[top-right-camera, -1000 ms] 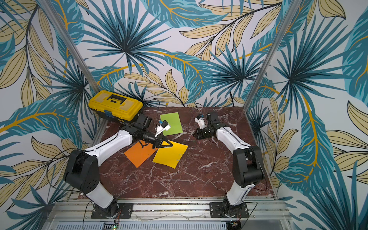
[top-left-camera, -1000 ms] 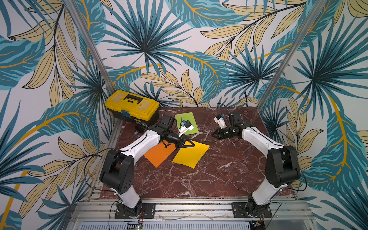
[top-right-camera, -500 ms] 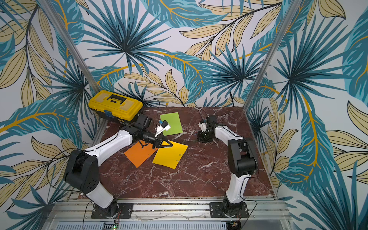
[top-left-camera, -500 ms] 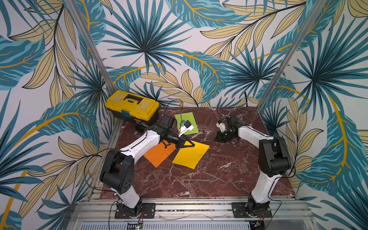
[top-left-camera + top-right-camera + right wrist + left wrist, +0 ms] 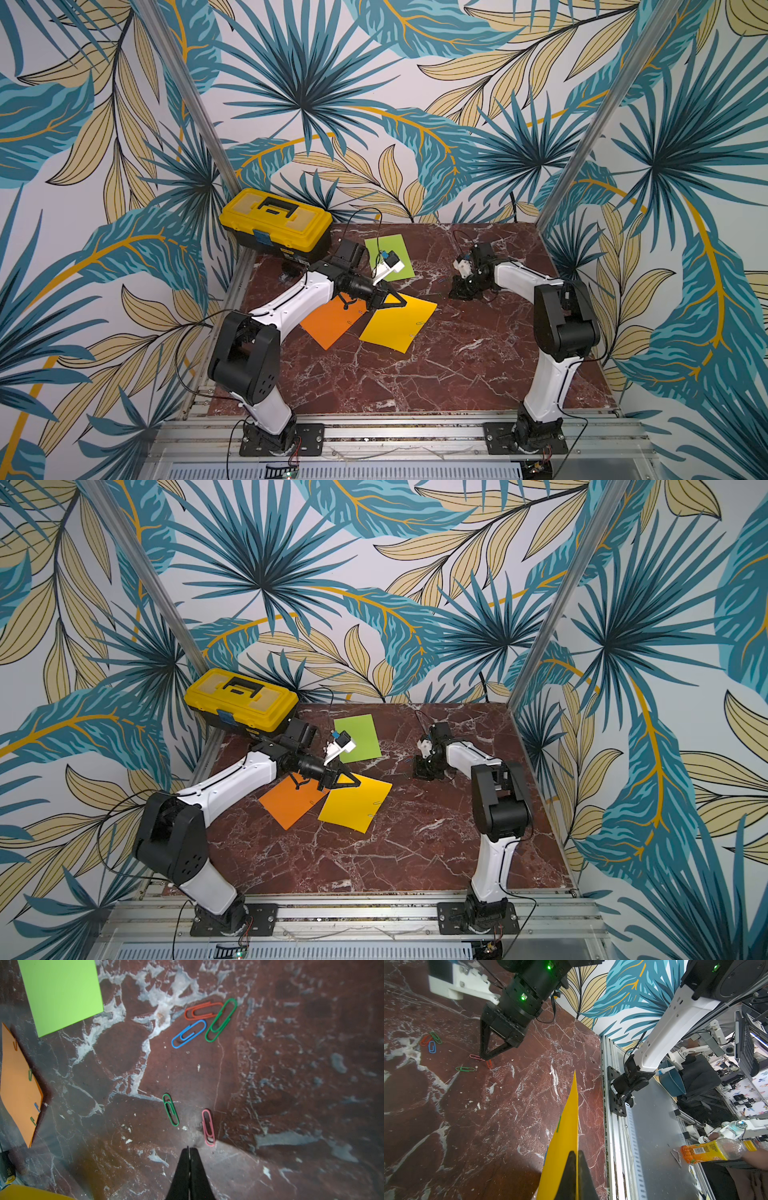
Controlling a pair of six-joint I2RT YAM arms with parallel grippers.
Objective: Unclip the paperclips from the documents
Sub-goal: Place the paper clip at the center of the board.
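Three documents lie on the marble: an orange sheet [image 5: 332, 322], a lime green sheet [image 5: 388, 255] and a golden yellow sheet [image 5: 395, 324]. My left gripper [image 5: 576, 1153] is shut on the yellow sheet's [image 5: 562, 1147] edge, lifting that corner; a green paperclip [image 5: 559, 1124] and a blue one [image 5: 545, 1155] sit on it. Small clips also line the orange sheet's [image 5: 18, 1088] edge. My right gripper [image 5: 189, 1148] is shut, tips low over the table among several loose paperclips: pink [image 5: 208, 1127], green [image 5: 170, 1112], blue [image 5: 189, 1033]. Nothing shows between its fingers.
A yellow toolbox [image 5: 276, 220] stands at the back left corner, close behind my left arm. The walled cell's aluminium frame rail [image 5: 374, 432] runs along the table's front edge. In the left wrist view a red clip [image 5: 489, 1064] lies just by the right gripper's tip.
The right arm's elbow has swung inward and farther back, and its gripper has dropped low over the loose clips. The left arm still holds the yellow sheet, unmoved.
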